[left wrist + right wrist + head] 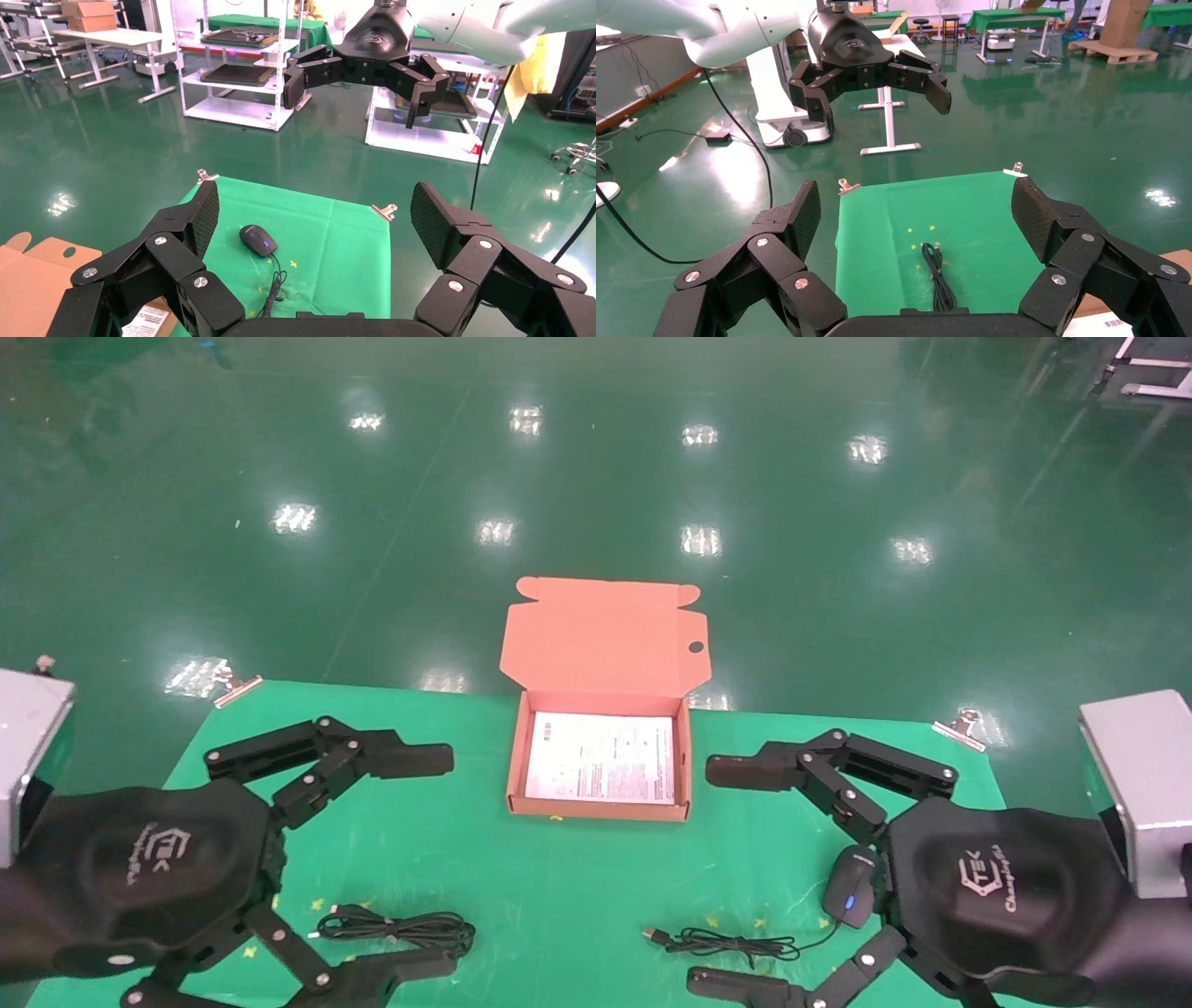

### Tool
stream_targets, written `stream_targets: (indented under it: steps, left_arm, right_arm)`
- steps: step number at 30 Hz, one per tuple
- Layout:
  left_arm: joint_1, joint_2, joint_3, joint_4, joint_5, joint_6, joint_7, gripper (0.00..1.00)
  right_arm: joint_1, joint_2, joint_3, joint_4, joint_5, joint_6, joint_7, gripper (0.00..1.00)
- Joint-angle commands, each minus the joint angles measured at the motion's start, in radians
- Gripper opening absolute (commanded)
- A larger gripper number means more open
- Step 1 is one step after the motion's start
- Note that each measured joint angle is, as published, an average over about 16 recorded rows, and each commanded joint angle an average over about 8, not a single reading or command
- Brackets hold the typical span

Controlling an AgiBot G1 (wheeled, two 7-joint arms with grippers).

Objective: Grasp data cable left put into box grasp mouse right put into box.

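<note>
Cable first, I reckon: the data cable (396,928) lies coiled at lower left, limp and light, best pinched across its bundle. Left gripper (410,859) and right gripper (736,873) both gape, unladen. Mouse (848,887) sits lower right; box (598,808) waits centre.

Green table (521,877) (box (599,808), data cable (396,928), mouse (848,891))

Orange-brown box (603,645) with white printed sheet (602,758), black data cable (396,928), black blue-lit mouse (849,889), green table cover (521,877)
</note>
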Motion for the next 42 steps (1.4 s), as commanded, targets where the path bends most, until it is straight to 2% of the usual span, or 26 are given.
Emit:
stream_targets:
  steps: [1, 22, 27, 30, 34, 37, 42]
  left_arm:
    - [0.0, 0.0, 0.0, 0.0, 0.0, 0.0, 0.0, 1.0]
    - [-0.001, 0.0, 0.001, -0.001, 0.001, 0.002, -0.001, 1.0]
    - [-0.052, 0.024, 0.029, -0.005, 0.048, 0.015, -0.006, 1.0]
    - [-0.121, 0.049, 0.07, 0.001, 0.123, 0.035, -0.015, 1.0]
    - [-0.235, 0.087, 0.152, 0.008, 0.26, 0.068, -0.031, 1.0]
    - [-0.321, 0.116, 0.233, 0.001, 0.369, 0.084, -0.043, 1.0]
    - [-0.439, 0.162, 0.388, -0.008, 0.538, 0.088, -0.068, 1.0]
  right_arm:
    - [0.0, 0.0, 0.0, 0.0, 0.0, 0.0, 0.0, 1.0]
    - [0.0, 0.0, 0.0, 0.0, 0.0, 0.0, 0.0, 1.0]
    - [0.006, 0.004, -0.001, 0.004, -0.014, 0.001, -0.009, 1.0]
    - [0.031, 0.014, -0.015, 0.021, -0.072, -0.002, -0.022, 1.0]
    - [0.114, 0.023, -0.073, 0.053, -0.23, -0.031, -0.041, 1.0]
    - [0.212, 0.006, -0.154, 0.065, -0.369, -0.064, -0.071, 1.0]
    - [0.395, -0.046, -0.342, 0.07, -0.574, -0.09, -0.167, 1.0]
